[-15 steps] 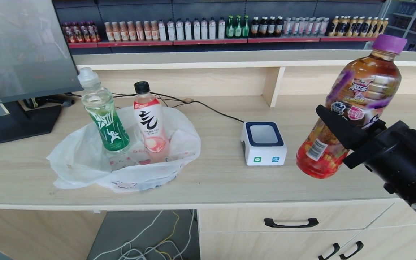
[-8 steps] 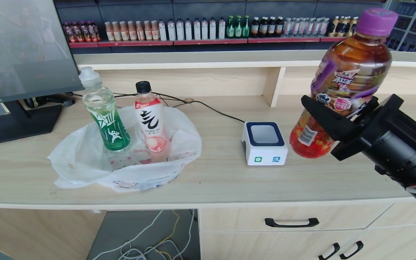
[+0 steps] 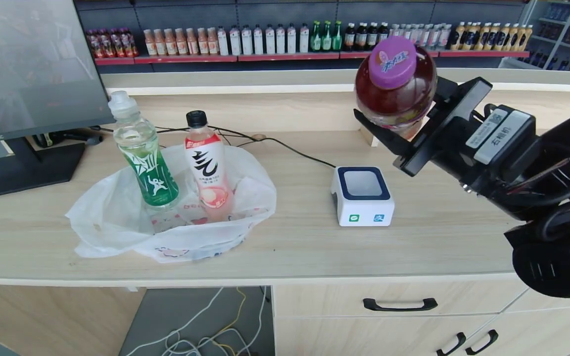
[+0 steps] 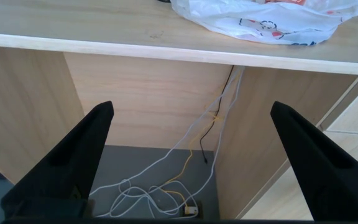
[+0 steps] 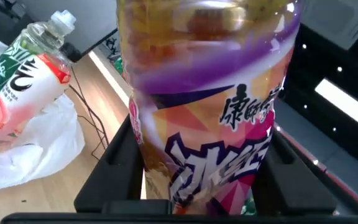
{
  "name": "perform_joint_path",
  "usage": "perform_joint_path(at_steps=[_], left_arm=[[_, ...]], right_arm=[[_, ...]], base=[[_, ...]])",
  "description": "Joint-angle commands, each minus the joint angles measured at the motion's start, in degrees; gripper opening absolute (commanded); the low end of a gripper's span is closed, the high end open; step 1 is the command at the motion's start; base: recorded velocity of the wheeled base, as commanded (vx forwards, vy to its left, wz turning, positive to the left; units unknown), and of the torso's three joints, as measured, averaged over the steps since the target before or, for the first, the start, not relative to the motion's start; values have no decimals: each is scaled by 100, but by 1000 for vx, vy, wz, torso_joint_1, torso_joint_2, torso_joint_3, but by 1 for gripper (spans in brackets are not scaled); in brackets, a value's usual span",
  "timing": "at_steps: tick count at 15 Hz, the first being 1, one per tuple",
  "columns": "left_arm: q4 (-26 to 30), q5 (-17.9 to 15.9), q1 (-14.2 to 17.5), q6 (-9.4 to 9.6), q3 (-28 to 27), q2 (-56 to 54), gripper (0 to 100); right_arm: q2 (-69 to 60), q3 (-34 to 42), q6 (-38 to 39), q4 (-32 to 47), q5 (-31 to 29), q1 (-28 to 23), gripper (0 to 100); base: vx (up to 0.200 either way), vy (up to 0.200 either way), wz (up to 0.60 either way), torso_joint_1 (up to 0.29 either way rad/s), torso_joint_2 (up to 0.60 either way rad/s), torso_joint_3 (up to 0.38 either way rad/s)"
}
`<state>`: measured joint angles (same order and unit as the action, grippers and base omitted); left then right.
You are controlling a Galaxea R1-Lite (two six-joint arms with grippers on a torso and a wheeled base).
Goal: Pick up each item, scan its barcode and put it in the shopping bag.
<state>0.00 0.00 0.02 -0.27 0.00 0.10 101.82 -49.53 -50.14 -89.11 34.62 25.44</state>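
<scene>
Black in colour, the right gripper (image 3: 403, 116) is closed on a clear plastic bottle of reddish-brown drink (image 3: 396, 86), one finger on each side of the labelled body. The bottle is held in the air above the light wooden counter (image 3: 290, 247), tilted so that its purple cap (image 3: 392, 62) points toward the head camera. In the head view it appears above and a little to the right of the small white scanner box with a dark blue frame (image 3: 361, 198), not touching it. To the left of the scanner lies the white plastic shopping bag (image 3: 107, 222), open on the counter. Two bottles stand inside it, close together: a green bottle with a clear cap (image 3: 141, 153) and a pink bottle with a black cap (image 3: 208, 168). The left gripper (image 4: 191, 155) is low, in front of the counter edge, with its fingers wide apart and nothing between them. Loose cables (image 4: 166, 180) lie on the floor below it.
</scene>
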Motion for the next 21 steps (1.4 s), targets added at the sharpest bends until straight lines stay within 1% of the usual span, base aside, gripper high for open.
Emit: perform_joint_path(at_steps=[1,2,5,10,14,21], left_arm=[[0,0,-2,0,0,-1,100],[0,0,-2,0,0,-1,100],[0,0,-2,0,0,-1,100],[0,0,-2,0,0,-1,100],[0,0,-2,0,0,8,100],[-9,0,-2,0,0,-1,100]], right_arm=[[717,-523,-514,-18,387,5,0],[849,-575,-655,-71,502,5,0],[1112,-575,-1007,-89,915,-206,0],[1657,-417,-1578,-89,1469,-373,0],[1684,-400,-1692,-89,1644,-549,0],[1666,-268,-1736,-89,1671,-611,0]], base=[[0,0,0,0,0,0],[0,0,0,0,0,0],[0,0,0,0,0,0],[0,0,0,0,0,0],[0,0,0,0,0,0],[0,0,0,0,0,0]])
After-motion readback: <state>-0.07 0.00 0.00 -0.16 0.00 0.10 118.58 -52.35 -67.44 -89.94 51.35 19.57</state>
